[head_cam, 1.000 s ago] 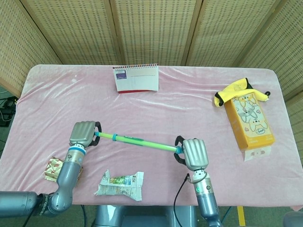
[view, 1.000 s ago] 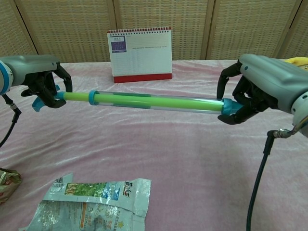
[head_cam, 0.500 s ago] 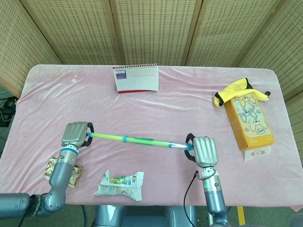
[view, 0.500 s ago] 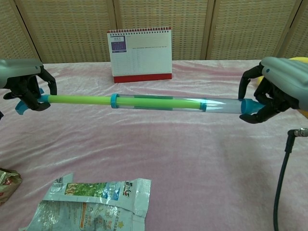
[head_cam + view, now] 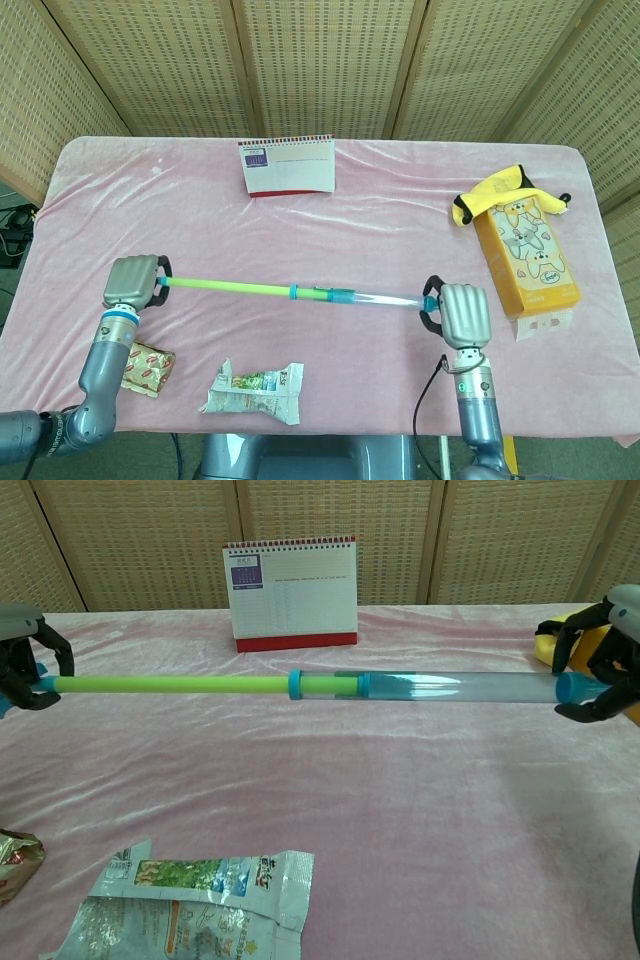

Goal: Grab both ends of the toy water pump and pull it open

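Pink table (image 5: 400,200); pump (image 5: 300,292) between hands, ends gripped

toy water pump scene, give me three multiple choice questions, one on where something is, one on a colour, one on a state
1. Where does the desk calendar stand?
A. at the far side of the table, behind the pump
B. under the right robot hand
C. on the orange box

2. What colour is the rod drawn out of the toy water pump?
A. red
B. green
C. black

3. How is the pump held?
A. it lies loose on the cloth
B. only the right robot hand holds it
C. the left robot hand and right robot hand each grip one end

Answers:
1 A, it stands beyond the pump, near the screen.
2 B, the bare rod is bright green.
3 C, fingers wrap both ends, pump above the cloth.
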Controlling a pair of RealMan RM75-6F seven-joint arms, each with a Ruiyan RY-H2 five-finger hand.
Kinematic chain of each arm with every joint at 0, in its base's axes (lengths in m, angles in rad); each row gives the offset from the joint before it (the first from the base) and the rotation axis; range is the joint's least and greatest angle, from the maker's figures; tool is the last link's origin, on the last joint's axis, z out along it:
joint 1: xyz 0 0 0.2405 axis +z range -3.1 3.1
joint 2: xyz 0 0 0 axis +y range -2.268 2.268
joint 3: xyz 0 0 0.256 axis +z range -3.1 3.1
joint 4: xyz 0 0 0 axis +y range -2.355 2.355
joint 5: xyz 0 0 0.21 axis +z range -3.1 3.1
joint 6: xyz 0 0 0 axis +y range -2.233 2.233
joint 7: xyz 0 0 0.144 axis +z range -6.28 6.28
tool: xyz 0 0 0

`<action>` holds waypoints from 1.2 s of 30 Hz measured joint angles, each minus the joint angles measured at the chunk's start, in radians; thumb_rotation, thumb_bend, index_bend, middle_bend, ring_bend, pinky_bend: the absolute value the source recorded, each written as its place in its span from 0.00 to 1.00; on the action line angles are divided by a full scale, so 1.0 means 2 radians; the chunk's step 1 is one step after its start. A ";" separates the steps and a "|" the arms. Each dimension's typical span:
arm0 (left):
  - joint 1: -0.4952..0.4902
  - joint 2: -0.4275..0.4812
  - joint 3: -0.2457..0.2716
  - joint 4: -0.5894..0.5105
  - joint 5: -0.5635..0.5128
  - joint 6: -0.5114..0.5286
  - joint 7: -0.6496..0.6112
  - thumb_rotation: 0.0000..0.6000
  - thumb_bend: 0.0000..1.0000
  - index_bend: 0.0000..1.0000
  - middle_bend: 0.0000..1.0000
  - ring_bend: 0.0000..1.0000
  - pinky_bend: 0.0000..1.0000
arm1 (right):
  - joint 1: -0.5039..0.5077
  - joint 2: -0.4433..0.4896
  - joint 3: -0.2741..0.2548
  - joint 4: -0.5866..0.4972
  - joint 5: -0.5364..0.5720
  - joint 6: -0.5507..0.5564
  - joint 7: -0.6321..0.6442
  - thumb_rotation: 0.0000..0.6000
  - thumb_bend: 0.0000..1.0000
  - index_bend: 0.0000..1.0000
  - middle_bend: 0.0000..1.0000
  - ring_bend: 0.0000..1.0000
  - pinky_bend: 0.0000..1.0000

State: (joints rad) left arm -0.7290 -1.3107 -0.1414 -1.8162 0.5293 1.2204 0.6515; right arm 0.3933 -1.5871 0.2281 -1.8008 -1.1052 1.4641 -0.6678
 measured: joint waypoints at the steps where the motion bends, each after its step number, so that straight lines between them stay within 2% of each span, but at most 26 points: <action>1: 0.002 0.003 0.001 0.000 0.004 0.000 -0.003 1.00 0.69 0.84 0.97 0.87 0.82 | -0.001 0.004 0.001 -0.003 0.000 0.001 0.001 1.00 0.43 0.71 1.00 1.00 0.69; 20: 0.017 0.028 0.005 -0.009 0.007 -0.001 -0.006 1.00 0.69 0.84 0.97 0.87 0.82 | -0.004 0.026 0.009 -0.027 0.008 0.010 -0.006 1.00 0.44 0.71 1.00 1.00 0.69; 26: 0.018 0.030 0.004 -0.007 0.007 -0.005 -0.007 1.00 0.68 0.81 0.94 0.85 0.79 | -0.003 0.026 0.008 -0.022 0.012 0.009 -0.006 1.00 0.44 0.70 1.00 1.00 0.69; 28: 0.019 0.030 0.004 -0.007 0.010 -0.005 -0.008 1.00 0.64 0.71 0.83 0.77 0.73 | -0.003 0.025 0.008 -0.019 0.014 0.008 -0.005 1.00 0.43 0.63 0.99 0.99 0.69; 29: 0.019 0.031 0.004 -0.007 0.012 -0.006 -0.008 1.00 0.57 0.57 0.70 0.66 0.64 | -0.002 0.025 0.007 -0.018 0.016 0.006 -0.005 1.00 0.41 0.58 0.97 0.97 0.68; 30: 0.019 0.032 0.005 -0.007 0.013 -0.007 -0.008 1.00 0.48 0.40 0.51 0.50 0.52 | -0.002 0.026 0.007 -0.018 0.017 0.004 -0.005 1.00 0.39 0.49 0.90 0.90 0.64; 31: 0.019 0.033 0.006 -0.008 0.013 -0.009 -0.007 1.00 0.40 0.28 0.37 0.38 0.42 | -0.002 0.027 0.005 -0.018 0.020 0.000 -0.005 1.00 0.36 0.40 0.78 0.79 0.59; 32: 0.018 0.035 0.007 -0.010 0.010 -0.012 -0.005 1.00 0.31 0.13 0.19 0.22 0.28 | -0.001 0.028 0.004 -0.018 0.021 -0.004 -0.005 1.00 0.34 0.34 0.67 0.69 0.54; 33: 0.018 0.037 0.008 -0.013 0.005 -0.015 -0.003 1.00 0.25 0.04 0.07 0.09 0.16 | -0.001 0.029 0.003 -0.018 0.023 -0.007 -0.005 1.00 0.31 0.26 0.50 0.53 0.47; 34: 0.016 0.041 0.009 -0.017 -0.005 -0.020 0.002 1.00 0.23 0.02 0.03 0.04 0.10 | 0.000 0.031 0.001 -0.017 0.025 -0.013 -0.005 1.00 0.30 0.20 0.35 0.38 0.42; 36: 0.011 0.049 0.010 -0.025 -0.028 -0.029 0.013 1.00 0.20 0.00 0.00 0.00 0.01 | 0.001 0.035 -0.001 -0.015 0.030 -0.022 -0.004 1.00 0.29 0.13 0.18 0.19 0.34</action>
State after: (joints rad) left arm -0.7080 -1.2132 -0.1214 -1.8672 0.4729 1.1623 0.6770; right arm 0.3953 -1.5174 0.2257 -1.8304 -1.0451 1.4206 -0.6755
